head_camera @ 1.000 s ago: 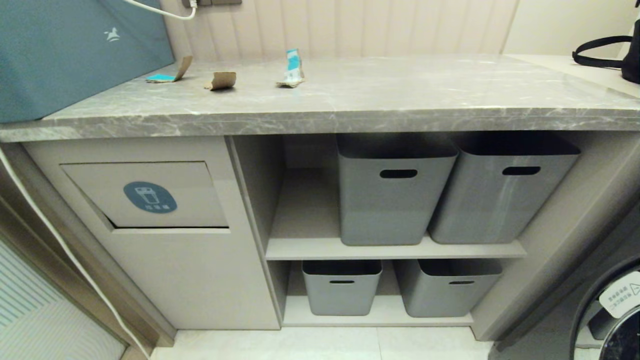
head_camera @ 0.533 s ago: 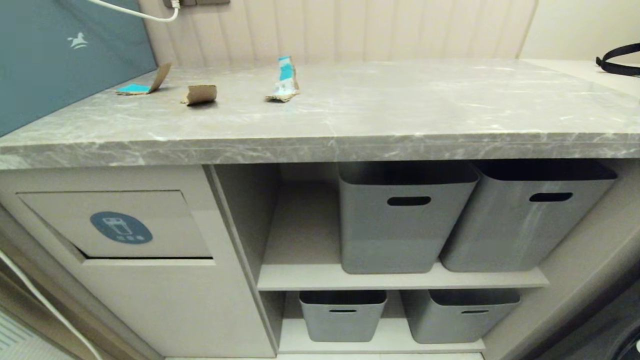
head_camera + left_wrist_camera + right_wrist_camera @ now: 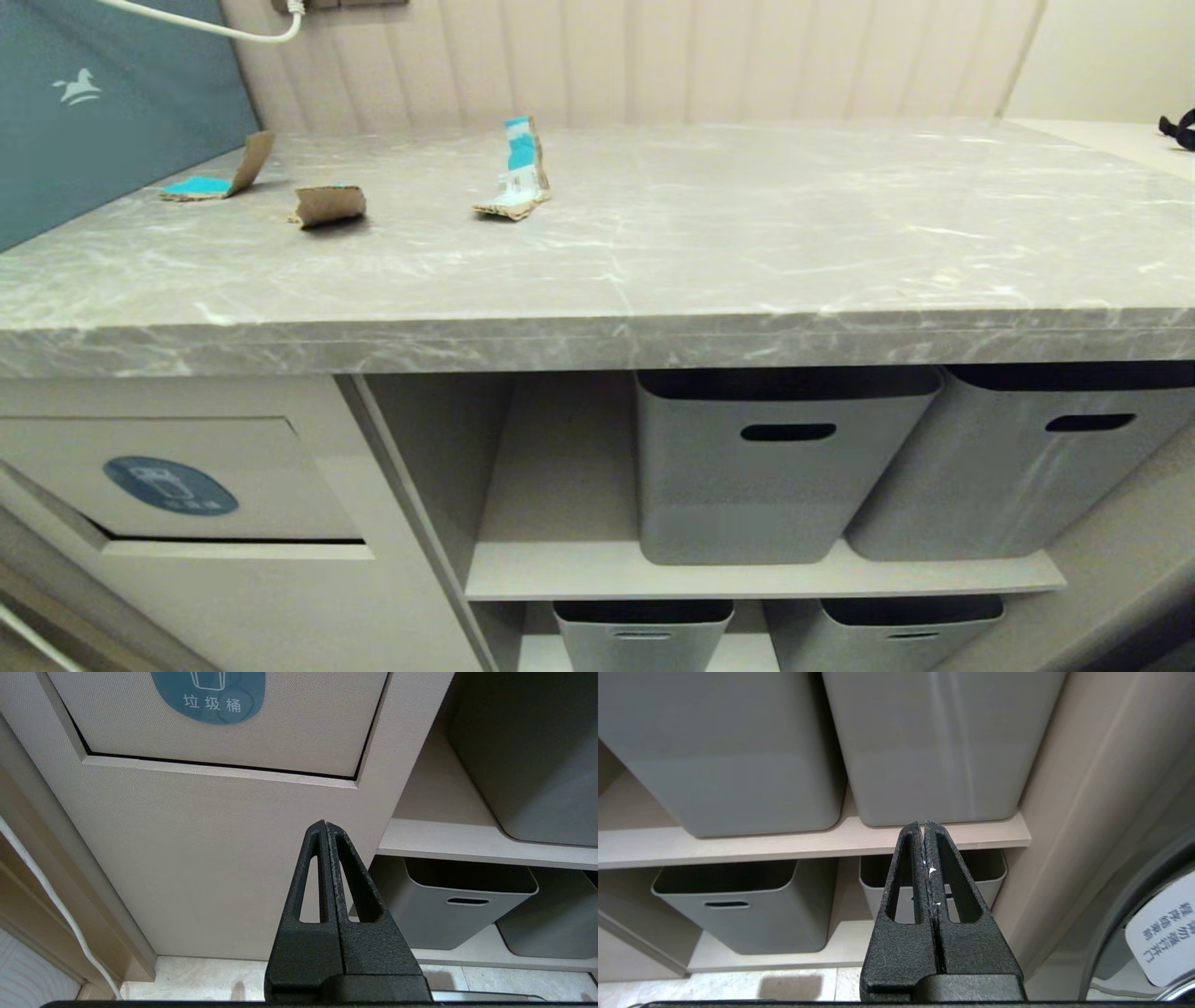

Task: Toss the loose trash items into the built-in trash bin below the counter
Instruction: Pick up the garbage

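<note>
Up on the counter (image 3: 653, 261), three scraps (image 3: 327, 203), well apart from both grippers' empty, closed jaws below.

Cut off at frame's edge: bin flap (image 3: 177, 481), lower baskets (image 3: 642, 635), teal panel (image 3: 103, 103); sticker lettering (image 3: 187, 504) unreadable.

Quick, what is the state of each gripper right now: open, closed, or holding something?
Left gripper: closed, holding nothing, low before the trash bin front.
Right gripper: closed, holding nothing, before the grey baskets.
</note>
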### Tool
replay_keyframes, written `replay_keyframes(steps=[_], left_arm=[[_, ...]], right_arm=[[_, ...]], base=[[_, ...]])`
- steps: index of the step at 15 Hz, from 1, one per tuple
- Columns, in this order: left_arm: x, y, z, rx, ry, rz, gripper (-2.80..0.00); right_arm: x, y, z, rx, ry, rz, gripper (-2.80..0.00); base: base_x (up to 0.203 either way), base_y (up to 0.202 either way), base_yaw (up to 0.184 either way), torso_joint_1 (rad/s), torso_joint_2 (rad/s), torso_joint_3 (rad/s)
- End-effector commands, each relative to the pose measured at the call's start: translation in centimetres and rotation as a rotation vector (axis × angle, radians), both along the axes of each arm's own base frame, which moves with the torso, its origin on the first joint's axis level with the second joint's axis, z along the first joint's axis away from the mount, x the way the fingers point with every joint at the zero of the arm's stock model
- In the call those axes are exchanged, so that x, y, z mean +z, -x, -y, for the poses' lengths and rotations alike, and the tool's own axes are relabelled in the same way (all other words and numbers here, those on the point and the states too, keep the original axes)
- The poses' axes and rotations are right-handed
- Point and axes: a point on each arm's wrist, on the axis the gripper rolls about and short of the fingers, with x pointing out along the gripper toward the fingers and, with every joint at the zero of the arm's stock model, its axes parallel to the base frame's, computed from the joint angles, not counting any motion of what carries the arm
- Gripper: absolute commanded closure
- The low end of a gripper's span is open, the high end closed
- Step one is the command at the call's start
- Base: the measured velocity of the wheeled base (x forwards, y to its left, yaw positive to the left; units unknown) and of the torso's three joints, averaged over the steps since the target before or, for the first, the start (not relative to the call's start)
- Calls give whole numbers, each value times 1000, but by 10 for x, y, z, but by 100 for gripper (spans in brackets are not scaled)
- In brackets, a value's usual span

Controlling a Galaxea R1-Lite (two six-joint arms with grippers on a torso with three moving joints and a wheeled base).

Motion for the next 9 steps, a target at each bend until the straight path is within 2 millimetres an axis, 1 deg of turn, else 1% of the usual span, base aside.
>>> replay_keyframes(steps=[1,2,4,9], left_arm=[[0,0,0,1,1,-3,0],[0,0,0,1,1,-2,0],[0,0,0,1,1,-3,0],[0,0,0,1,1,-3,0]], right_arm=[[0,0,0,1,0,-1,0],[0,0,0,-2,-1,-1,0],[0,0,0,0,-1,-1,0],[0,0,0,0,-1,-1,0]], base=[[0,0,0,0,0,0],[0,0,0,0,0,0],[0,0,0,64,-197,-146],[0,0,0,149,-412,-271]])
